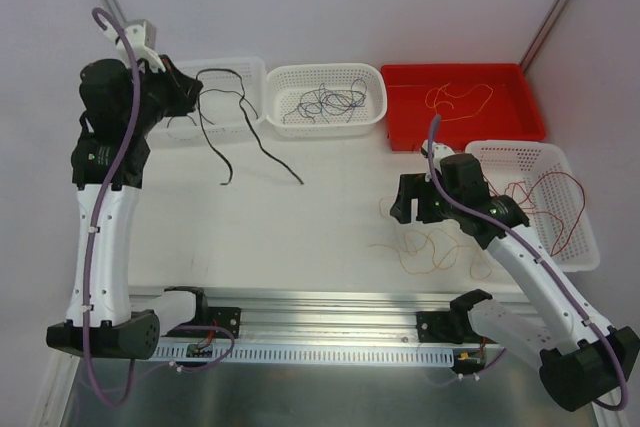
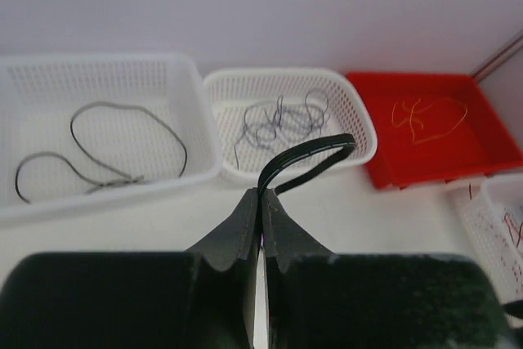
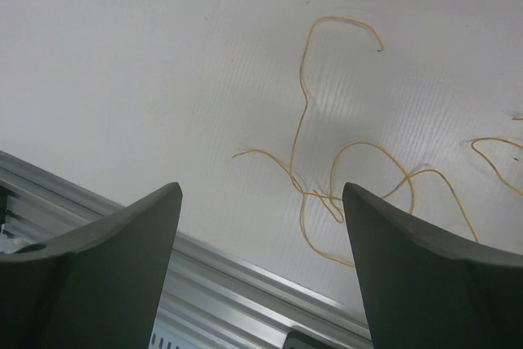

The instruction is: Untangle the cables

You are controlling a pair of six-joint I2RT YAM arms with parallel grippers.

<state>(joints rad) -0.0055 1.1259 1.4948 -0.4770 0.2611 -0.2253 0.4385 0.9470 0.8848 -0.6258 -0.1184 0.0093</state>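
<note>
My left gripper (image 1: 193, 90) is raised over the far-left white basket (image 1: 245, 69) and is shut on black cables (image 1: 250, 132), whose loose ends hang down to the table. In the left wrist view the jaws (image 2: 261, 195) are pressed together on a loop of black cable (image 2: 309, 155). My right gripper (image 1: 403, 209) is open and empty above the table, over a tangle of yellow cables (image 1: 430, 249). In the right wrist view the yellow cable (image 3: 304, 132) lies on the table between and beyond the wide-open fingers (image 3: 261, 202).
The left basket (image 2: 196, 87) holds one grey-black cable (image 2: 122, 140). A middle white basket (image 1: 372, 75) holds purple cables, a red tray (image 1: 530, 107) a yellow cable, a right white basket (image 1: 585, 247) red cables. An aluminium rail (image 1: 330, 302) runs along the near edge.
</note>
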